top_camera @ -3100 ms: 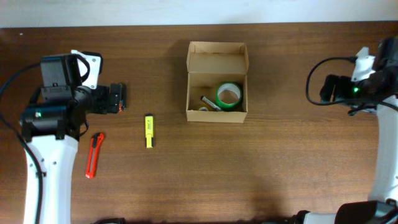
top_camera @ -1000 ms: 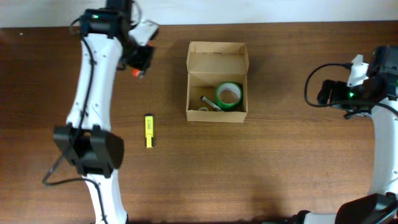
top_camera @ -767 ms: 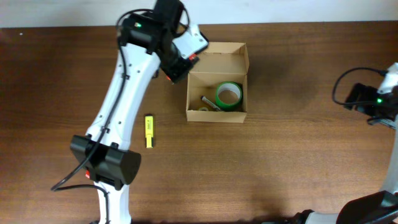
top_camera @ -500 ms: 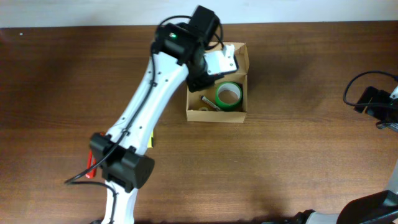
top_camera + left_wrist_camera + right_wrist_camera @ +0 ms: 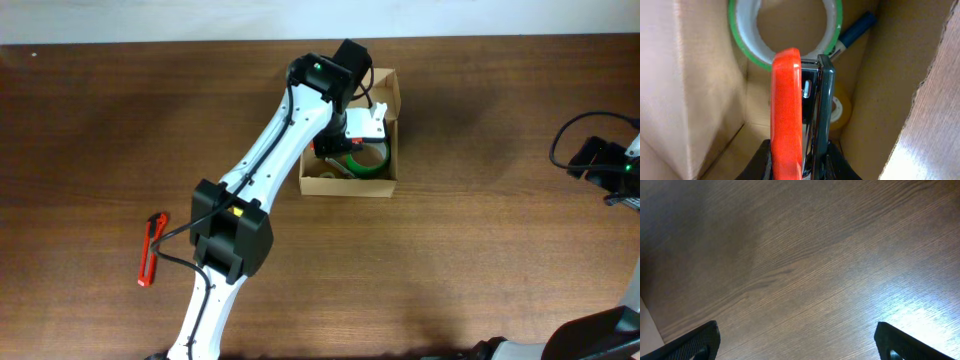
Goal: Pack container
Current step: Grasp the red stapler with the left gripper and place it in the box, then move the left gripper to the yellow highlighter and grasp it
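Note:
The container (image 5: pixel 392 95) is a light-brown cardboard box with its flap lid standing open at the back. My left gripper (image 5: pixel 338 148) reaches down into it, shut on a red and black stapler (image 5: pixel 799 105). The stapler hangs just above a green tape roll (image 5: pixel 746 47) and a blue-capped marker (image 5: pixel 856 29) on the box floor; a small pale roll (image 5: pixel 839 111) lies beside them. Cardboard walls (image 5: pixel 700 85) close in on both sides. My right gripper (image 5: pixel 797 341) is open over bare wood at the far right (image 5: pixel 600 162).
A red box cutter (image 5: pixel 150 250) lies on the table at the left. A sliver of a yellow highlighter (image 5: pixel 237 211) peeks out from under the left arm. The white wall edge runs along the table's back.
My left arm has swung from the back left over to the box and lowered the stapler inside it. The right gripper has drifted a little toward the right edge.

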Controlling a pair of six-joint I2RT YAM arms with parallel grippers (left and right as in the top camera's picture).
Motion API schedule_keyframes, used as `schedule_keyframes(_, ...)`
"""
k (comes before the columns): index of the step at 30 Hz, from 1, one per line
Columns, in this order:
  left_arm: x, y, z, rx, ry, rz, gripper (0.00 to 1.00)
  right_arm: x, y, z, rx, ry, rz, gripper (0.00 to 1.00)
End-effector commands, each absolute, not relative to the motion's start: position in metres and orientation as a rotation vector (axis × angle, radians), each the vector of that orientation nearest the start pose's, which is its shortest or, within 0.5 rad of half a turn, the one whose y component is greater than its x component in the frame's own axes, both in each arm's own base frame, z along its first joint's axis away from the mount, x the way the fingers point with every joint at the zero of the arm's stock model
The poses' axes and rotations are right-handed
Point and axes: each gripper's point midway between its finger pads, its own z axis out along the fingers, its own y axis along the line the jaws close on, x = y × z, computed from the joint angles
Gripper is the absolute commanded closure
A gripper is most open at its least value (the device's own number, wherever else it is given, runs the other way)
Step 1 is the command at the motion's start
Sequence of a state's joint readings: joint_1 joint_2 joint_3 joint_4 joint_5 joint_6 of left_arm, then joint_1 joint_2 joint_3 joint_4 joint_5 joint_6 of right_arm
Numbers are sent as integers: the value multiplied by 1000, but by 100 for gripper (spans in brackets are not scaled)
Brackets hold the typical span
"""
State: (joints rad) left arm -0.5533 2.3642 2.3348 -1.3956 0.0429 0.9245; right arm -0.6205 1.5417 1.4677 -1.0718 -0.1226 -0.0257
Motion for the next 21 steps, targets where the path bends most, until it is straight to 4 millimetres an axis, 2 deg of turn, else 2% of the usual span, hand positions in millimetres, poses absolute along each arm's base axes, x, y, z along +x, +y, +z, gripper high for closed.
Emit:
schedule_keyframes(1, 403, -266, 88, 2083, 2208, -107, 99, 307, -191, 198, 763, 2581, -11, 1)
schedule_keyframes(6, 378, -267, 64, 2150, 2251, -209, 99, 307, -191, 198, 763, 2581, -11, 1)
schedule_keyframes(9, 378, -268, 58, 2155, 2252, -213, 99, 307, -191, 198, 763, 2581, -11, 1)
schedule_keyframes(13, 373, -272, 39, 2170, 2279, -279, 99, 307, -191, 198, 763, 2581, -11, 1)
schedule_keyframes(17, 374, -273, 38, 2167, 2276, -275, 96, 308, -190, 198, 759, 2578, 4, 1)
schedule_keyframes(18, 375, -273, 38, 2159, 2281, -274, 89, 308, -190, 198, 759, 2578, 5, 0)
schedule_keyframes(19, 377, -274, 39, 2117, 2309, -269, 61, 308, -190, 198, 759, 2578, 5, 1)
schedule_keyframes(20, 382, -275, 39, 2065, 2337, -255, 26, 308, -190, 198, 759, 2578, 5, 1)
schedule_keyframes(21, 385, -274, 40, 2052, 2339, -233, 22, 308, -189, 198, 758, 2578, 8, 1)
